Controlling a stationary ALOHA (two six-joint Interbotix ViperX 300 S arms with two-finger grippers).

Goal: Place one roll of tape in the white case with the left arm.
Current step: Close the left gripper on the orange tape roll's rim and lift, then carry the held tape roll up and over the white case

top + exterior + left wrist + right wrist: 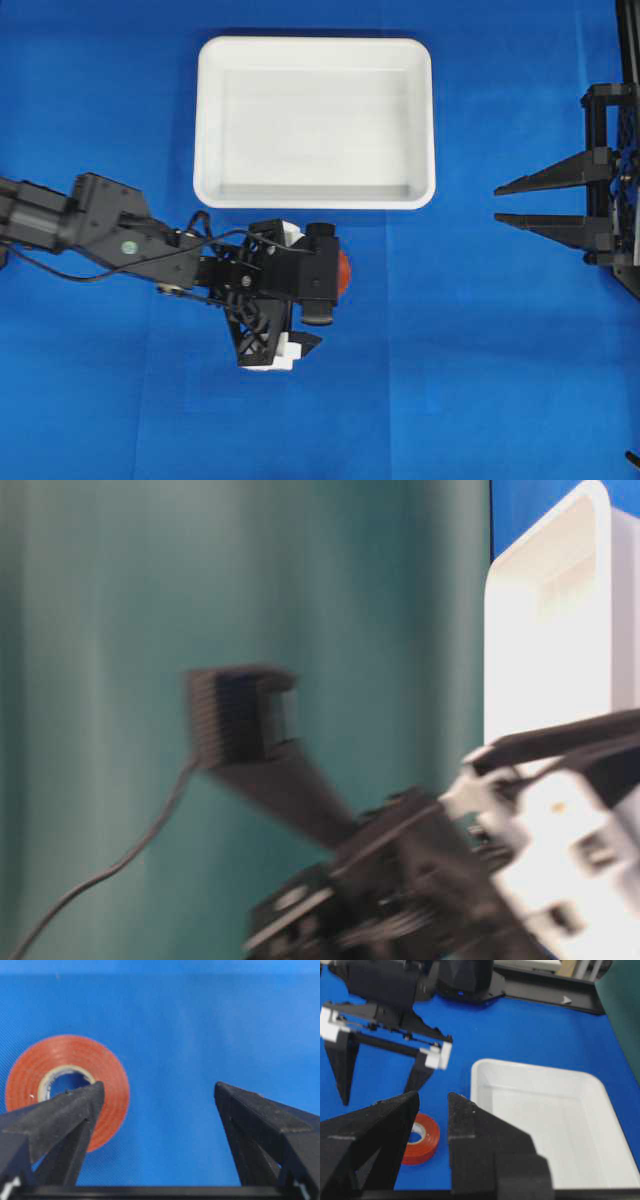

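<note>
Jaws of the black two-pronged left gripper (159,1092) are spread wide above the flat orange-red tape ring (67,1085), lying outside the shallow white plastic tray (315,122); nothing is held.

The idle right gripper (500,203) is seen partly parted.

No text, label, brand, number or sign can be read in any of the views. The roll of tape (67,1087) shows only plain orange-red winding and a pale core, without print. The white case (314,122) has blank walls and a blank floor. On the left arm (150,240) there is a small round green mark behind the jaws, but it is too small to read. On the dark base far beyond the right jaws sits a small pale arrow-like mark (565,1000), not legible.
</note>
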